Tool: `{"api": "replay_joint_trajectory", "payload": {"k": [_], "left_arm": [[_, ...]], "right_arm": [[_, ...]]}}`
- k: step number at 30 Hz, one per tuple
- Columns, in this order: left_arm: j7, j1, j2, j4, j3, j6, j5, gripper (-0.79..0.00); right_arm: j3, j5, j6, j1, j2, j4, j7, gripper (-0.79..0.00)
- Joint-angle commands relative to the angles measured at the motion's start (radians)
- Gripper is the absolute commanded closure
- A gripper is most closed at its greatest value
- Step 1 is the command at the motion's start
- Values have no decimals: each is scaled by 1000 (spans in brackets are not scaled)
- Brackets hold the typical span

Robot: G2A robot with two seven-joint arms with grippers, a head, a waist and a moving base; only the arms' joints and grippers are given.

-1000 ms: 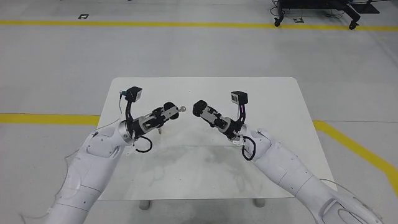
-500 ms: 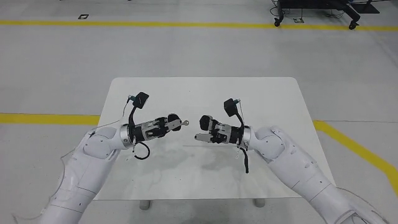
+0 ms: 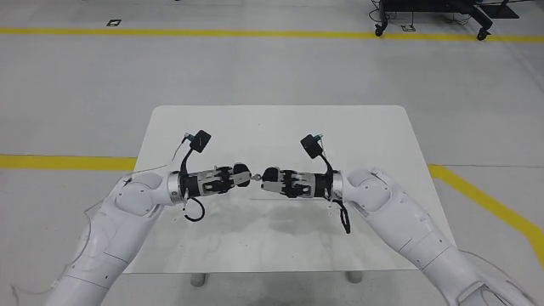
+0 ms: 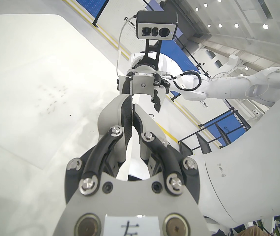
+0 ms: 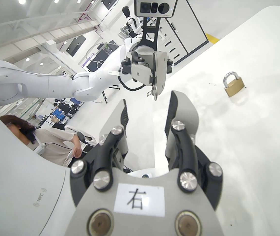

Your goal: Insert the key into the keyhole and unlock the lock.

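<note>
The left jaws are closed on the key (image 5: pixel 155 92), pads (image 4: pixel 127 121) pressed together, with part of the key projecting beyond the tips. The right jaws are apart and empty. Their fingertips (image 5: pixel 173 104) are directed at the key, which hangs just beyond them and in line with the gap — near, not touching. Both arms meet above the middle of the bench (image 5: pixel 257 143), the two sets of jaws facing each other tip to tip.

The lock (image 5: pixel 233 85) is a brass padlock lying on the bench with its shackle closed. It lies off to one side of both sets of jaws and well apart from the key. Neither arm holds it.

Status: key picked up — done. Insertion and turning are not yet done. The keyhole cannot be made out. Judged from the layout, a transfer of the key to the right jaws may be in hand. The lock would then need to be approached or steadied before insertion.
</note>
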Motion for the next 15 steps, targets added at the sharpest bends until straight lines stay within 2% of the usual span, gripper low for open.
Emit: {"api": "replay_joint_trajectory", "payload": {"k": [1,4,13,15], "left_arm": [[5,-3,4,3,8,-5,-4,0],[10,-8,9,6,24,-10,-3,0],[26,-26,20,15,65,-25,-4,0],[30,-28,23,17,72,-29,-5,0]], "right_arm": [[-10,15,-4,7,-4,10,12,-243],[-24,42,-7,19,-10,26,25,-234],[-52,88,-15,51,-28,76,44,-120],[-55,89,-15,55,-31,82,46,-117]]}}
